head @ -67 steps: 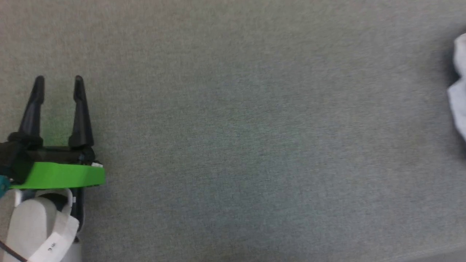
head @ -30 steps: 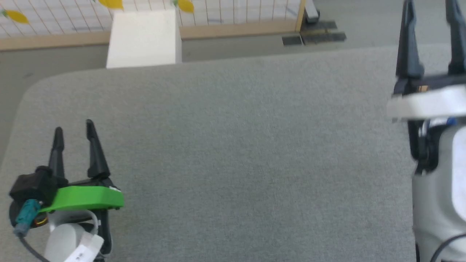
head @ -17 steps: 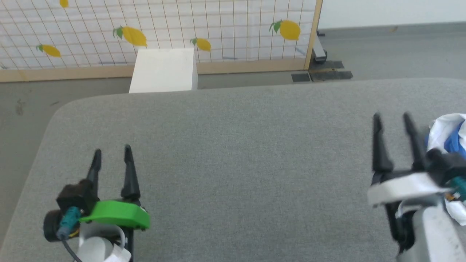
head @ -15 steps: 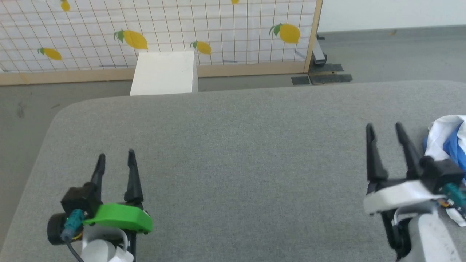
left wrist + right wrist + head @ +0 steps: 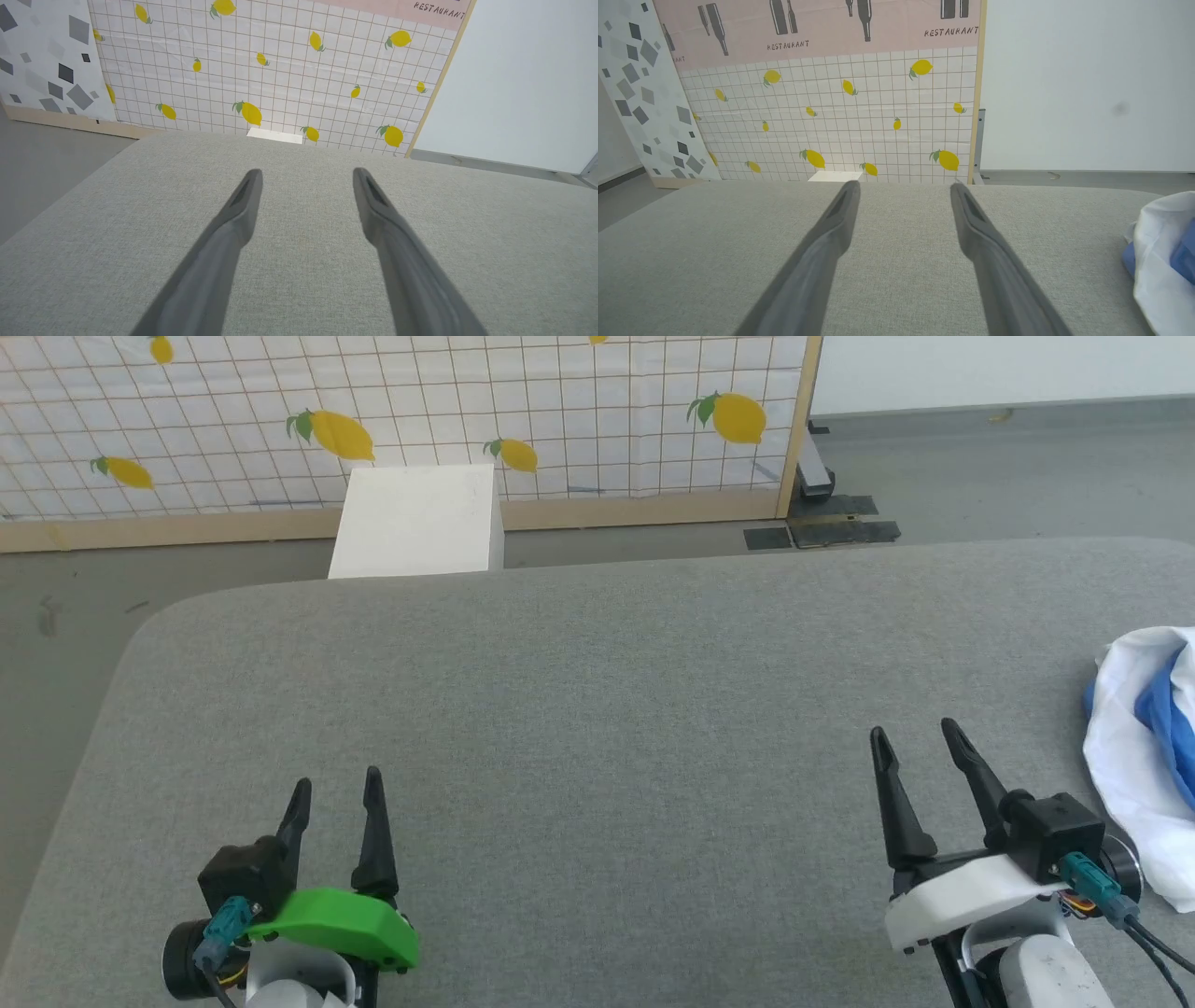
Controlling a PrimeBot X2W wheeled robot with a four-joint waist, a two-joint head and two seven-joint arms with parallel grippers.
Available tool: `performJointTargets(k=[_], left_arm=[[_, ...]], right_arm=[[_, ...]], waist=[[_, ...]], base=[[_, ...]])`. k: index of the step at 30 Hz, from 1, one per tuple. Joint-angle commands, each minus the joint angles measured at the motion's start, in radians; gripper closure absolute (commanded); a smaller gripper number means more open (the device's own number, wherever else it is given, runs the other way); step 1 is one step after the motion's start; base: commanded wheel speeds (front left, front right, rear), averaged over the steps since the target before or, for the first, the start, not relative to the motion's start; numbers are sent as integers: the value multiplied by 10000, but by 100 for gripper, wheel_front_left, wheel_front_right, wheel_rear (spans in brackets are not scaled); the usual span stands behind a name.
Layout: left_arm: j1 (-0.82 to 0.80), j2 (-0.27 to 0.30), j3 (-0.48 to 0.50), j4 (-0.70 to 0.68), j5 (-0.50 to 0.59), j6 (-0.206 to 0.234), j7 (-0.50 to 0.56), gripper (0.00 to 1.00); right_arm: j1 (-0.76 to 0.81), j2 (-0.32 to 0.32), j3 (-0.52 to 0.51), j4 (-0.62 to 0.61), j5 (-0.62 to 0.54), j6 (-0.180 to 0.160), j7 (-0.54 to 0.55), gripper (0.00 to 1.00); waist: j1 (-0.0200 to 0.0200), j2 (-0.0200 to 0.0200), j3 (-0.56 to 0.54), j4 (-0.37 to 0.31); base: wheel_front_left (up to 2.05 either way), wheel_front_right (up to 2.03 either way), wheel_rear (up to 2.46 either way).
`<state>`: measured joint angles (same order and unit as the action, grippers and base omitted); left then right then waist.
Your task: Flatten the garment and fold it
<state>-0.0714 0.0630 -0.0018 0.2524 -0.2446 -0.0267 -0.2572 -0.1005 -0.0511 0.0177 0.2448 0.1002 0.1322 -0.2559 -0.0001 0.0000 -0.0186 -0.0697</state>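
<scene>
The garment (image 5: pixel 1130 761) lies crumpled at the right edge of the grey padded table (image 5: pixel 597 709), white with blue folds; it runs out of the head view on the right. In the right wrist view the garment (image 5: pixel 1157 252) bulges at the right edge. My right gripper (image 5: pixel 915 733) hovers open over bare table just left of the garment, not touching it, nothing between its fingers (image 5: pixel 831 233). My left gripper (image 5: pixel 336 784) stands open at the lower left over bare table, far from the garment, its fingers (image 5: pixel 238 219) apart and empty.
Beyond the table's far edge stands a white box (image 5: pixel 415 518) on the grey floor, in front of a lemon-patterned partition (image 5: pixel 420 401) with a wooden frame. The table's rounded left corner (image 5: pixel 159 616) lies ahead of my left gripper.
The head camera has tilted up, bringing the table's far edge and the partition into view. Both grippers now sit lower in the picture, still open.
</scene>
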Motion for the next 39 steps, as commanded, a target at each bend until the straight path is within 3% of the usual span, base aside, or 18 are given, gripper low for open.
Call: performJointTargets(k=[1,5,6,39], left_arm=[[46,-43,-7,45,-167,-65,-44,0],[-62,-56,-26,186,-139,-114,-44,0],[-13,-21,-33,183,-51,-77,1,100],[154,-45,-34,-437,526,6,597,100]], right_arm=[[95,8,15,2,90,-15,-57,0],[52,8,35,16,110,-15,-58,0],[-1,0,23,1,67,0,1,100],[231,2,-26,-562,-181,-2,592,100]], waist=[[1,0,37,15],[1,0,82,12],[1,0,81,13],[1,0,107,169]], base=[[0,0,0],[0,0,0],[0,0,0],[0,0,0]])
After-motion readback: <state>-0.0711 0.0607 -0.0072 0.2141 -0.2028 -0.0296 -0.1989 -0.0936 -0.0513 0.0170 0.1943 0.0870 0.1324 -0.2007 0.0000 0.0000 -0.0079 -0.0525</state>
